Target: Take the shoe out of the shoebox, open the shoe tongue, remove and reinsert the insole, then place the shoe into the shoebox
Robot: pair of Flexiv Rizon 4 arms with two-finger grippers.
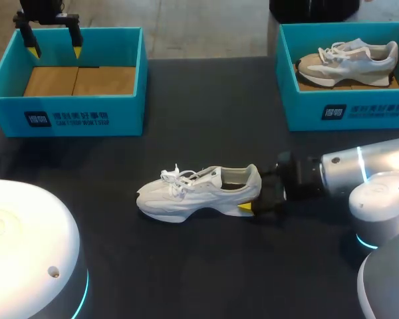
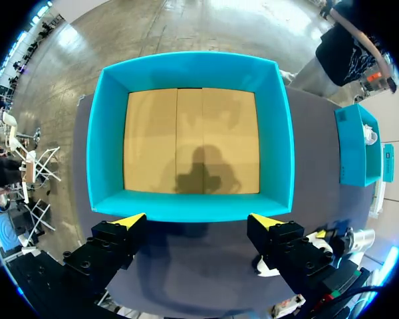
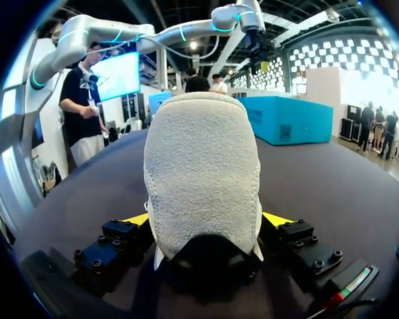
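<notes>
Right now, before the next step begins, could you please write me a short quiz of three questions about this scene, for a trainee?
1. True or false: the left box holds a shoe.
2. Which part of the white shoe is nearest the right gripper? A the toe, B the heel, C the laces.
3. Fill in: the left gripper hangs over the left box with its fingers ___.
Key: 1 false; 2 B; 3 open.

Right hand (image 1: pixel 254 199) at heel of white shoe (image 1: pixel 198 193)
</notes>
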